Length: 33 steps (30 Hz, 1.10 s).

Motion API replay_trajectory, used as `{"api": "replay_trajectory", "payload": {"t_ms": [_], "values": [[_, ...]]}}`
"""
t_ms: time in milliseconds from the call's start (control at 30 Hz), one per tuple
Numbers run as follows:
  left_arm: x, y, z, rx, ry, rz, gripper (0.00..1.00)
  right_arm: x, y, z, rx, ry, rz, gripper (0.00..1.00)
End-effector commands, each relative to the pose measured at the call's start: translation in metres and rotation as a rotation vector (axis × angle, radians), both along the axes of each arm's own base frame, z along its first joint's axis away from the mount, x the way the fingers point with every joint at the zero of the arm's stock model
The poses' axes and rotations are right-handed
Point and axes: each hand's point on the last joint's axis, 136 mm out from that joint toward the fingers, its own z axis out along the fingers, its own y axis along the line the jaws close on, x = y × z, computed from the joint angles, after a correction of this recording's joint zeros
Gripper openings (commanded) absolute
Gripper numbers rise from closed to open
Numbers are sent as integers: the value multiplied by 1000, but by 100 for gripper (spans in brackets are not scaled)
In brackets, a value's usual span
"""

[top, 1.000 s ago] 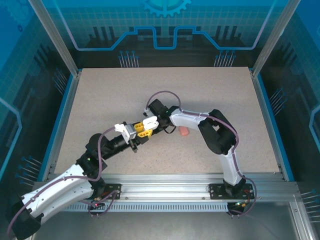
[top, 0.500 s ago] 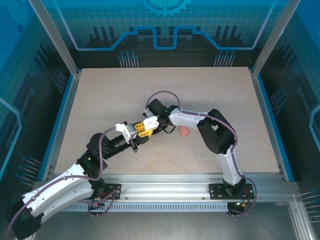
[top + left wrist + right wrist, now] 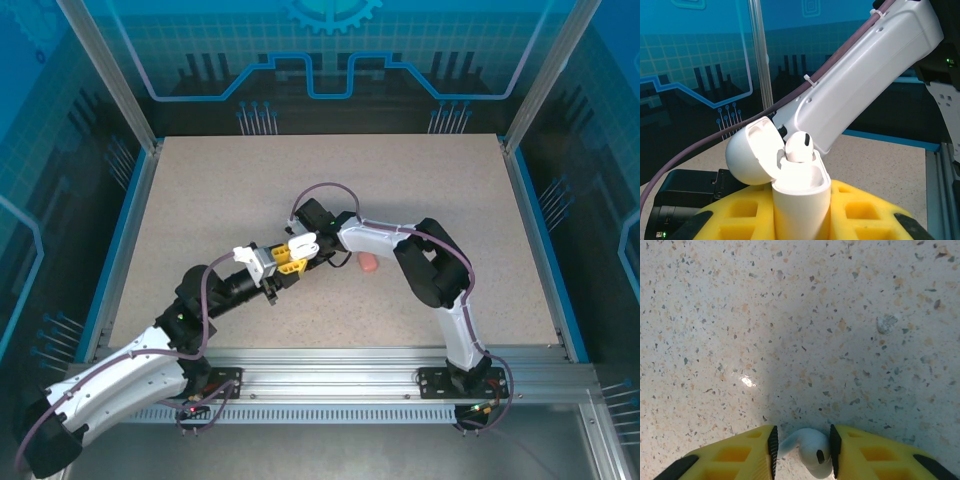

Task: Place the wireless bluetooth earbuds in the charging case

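Blue panels printed with a circuit pattern and a gear outline wall in a speckled beige table [image 3: 200,200]. I can read no lettering, brand or label on the panels, the arms or the earbud parts.

Both arms meet over the middle of the table, a little nearer its near edge than its far one. The left gripper [image 3: 800,212] is clamped on the lower body of a white case [image 3: 801,192], holding it upright. The lid [image 3: 751,156] is flipped open to one side. A seated bud [image 3: 799,146] stands in one well, with its rounded head above the rim. The second well looks free, though its floor is hidden.

The right gripper [image 3: 802,437] points down at the table. Its yellow fingers are closing around a white bud [image 3: 812,455], with the dark pads not yet gripping it. I cannot tell whether that bud rests on the table or hangs just above it.

A small pink item [image 3: 369,262] lies on the table, toward the right edge from the grippers. It is too small to tell whether it is a case or a bud.

The bud looks very light, hard and glossy, so it is likely to slip or twist in a pinch. The safest hold is probably across the rounded head, leaving the stem free to lead into the well. The case also looks smooth and stiff, and a push from above could tilt it in the left fingers.
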Motion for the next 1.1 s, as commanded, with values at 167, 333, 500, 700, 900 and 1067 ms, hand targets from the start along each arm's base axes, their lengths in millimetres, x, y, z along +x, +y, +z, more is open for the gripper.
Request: {"api": "replay_trajectory", "payload": {"t_ms": [167, 333, 500, 700, 900, 1067], "values": [[0, 2, 5, -3, -25, 15, 0, -26, -7, -14, -71, 52, 44, 31], [0, 2, 4, -2, -24, 14, 0, -28, -8, -15, -78, 54, 49, 27], [0, 3, 3, -1, -23, 17, 0, -29, -9, -12, -73, 52, 45, 23], [0, 3, 3, 0, -21, 17, 0, -28, -10, 0, -52, 27, 33, 22], [0, 3, 0, -5, -7, 16, 0, -23, -19, 24, -11, -25, 0, 21], [2, 2, -12, -29, 47, 16, 0, -19, -46, 56, 11, -106, -47, 21]]}}
